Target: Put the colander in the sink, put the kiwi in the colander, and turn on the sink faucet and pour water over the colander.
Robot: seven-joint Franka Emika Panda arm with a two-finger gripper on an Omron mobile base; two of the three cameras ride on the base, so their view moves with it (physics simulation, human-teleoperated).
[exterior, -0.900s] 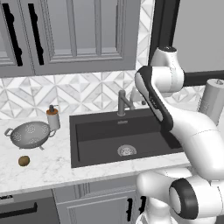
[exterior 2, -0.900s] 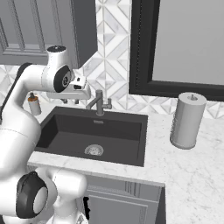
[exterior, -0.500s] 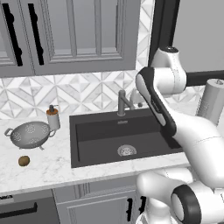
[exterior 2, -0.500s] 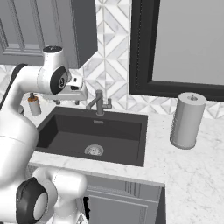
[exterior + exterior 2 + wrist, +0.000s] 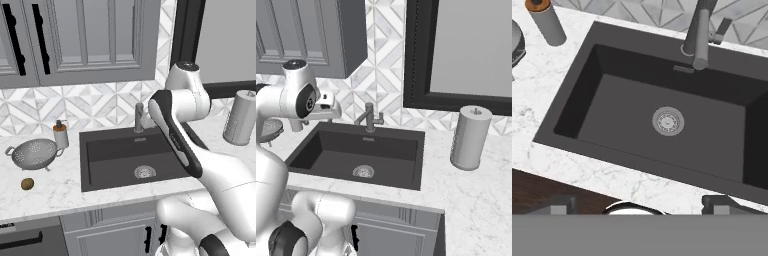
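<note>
Since the earlier frame only the arm has shifted slightly, tool [image 5: 640, 202] wide and empty above the sink [image 5: 662, 120]; colander [image 5: 34, 154] on the left surface [image 5: 55, 187] looks stiff and light, best pinched at the rim.

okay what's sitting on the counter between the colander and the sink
In the left base view, a small soap dispenser with a pump top stands between the colander and the sink, close beside the colander's rim and toward the backsplash. The rest of that stretch is bare marble.

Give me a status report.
Gripper open, empty, above sink. Colander and kiwi on counter, left of sink. Nothing blocking.
</note>
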